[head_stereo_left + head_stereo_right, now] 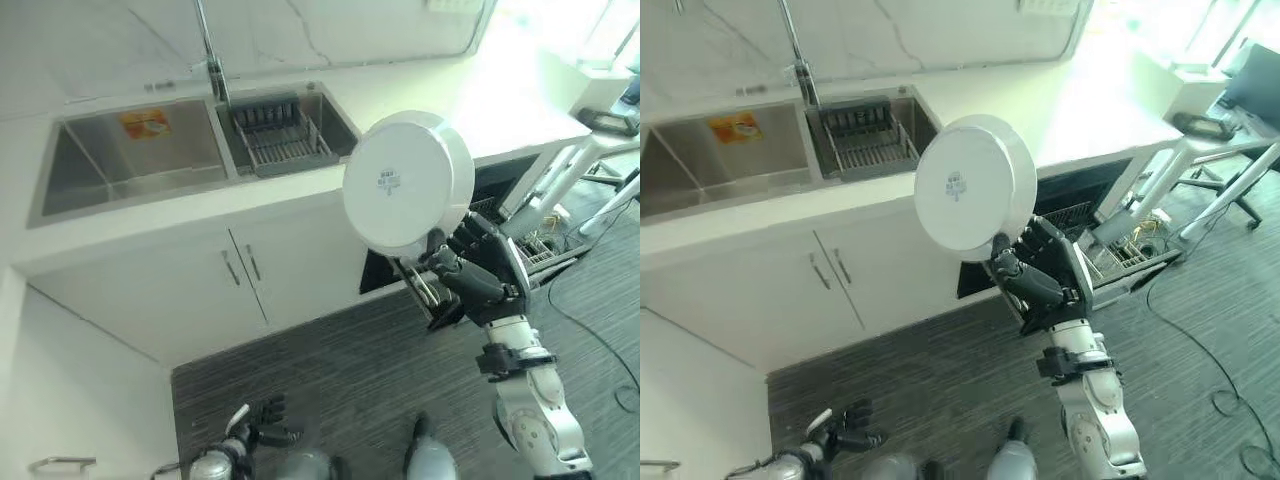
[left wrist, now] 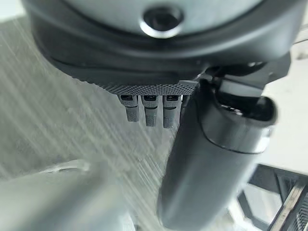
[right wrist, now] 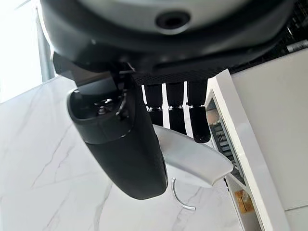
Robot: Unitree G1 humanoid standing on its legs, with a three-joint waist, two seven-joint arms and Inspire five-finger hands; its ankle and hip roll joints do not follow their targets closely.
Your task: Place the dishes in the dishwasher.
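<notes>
A round white plate (image 1: pixel 405 180) is held upright in front of the counter edge, its underside facing me. My right hand (image 1: pixel 480 270) is shut on its lower rim; in the right wrist view the thumb (image 3: pixel 120 144) and fingers pinch the plate's edge (image 3: pixel 192 159). Behind and to the right of the plate, the dishwasher (image 1: pixel 495 185) stands open under the counter with its wire rack (image 1: pixel 535 250) pulled out. My left hand (image 1: pixel 262 425) hangs low over the floor at the lower left with relaxed fingers, holding nothing.
A steel double sink (image 1: pixel 130 150) with a dish rack (image 1: pixel 280 135) in its right basin and a tall faucet (image 1: pixel 210 50) lies in the white counter. White cabinet doors (image 1: pixel 240 270) are below. A desk (image 1: pixel 1200 125) stands at the far right.
</notes>
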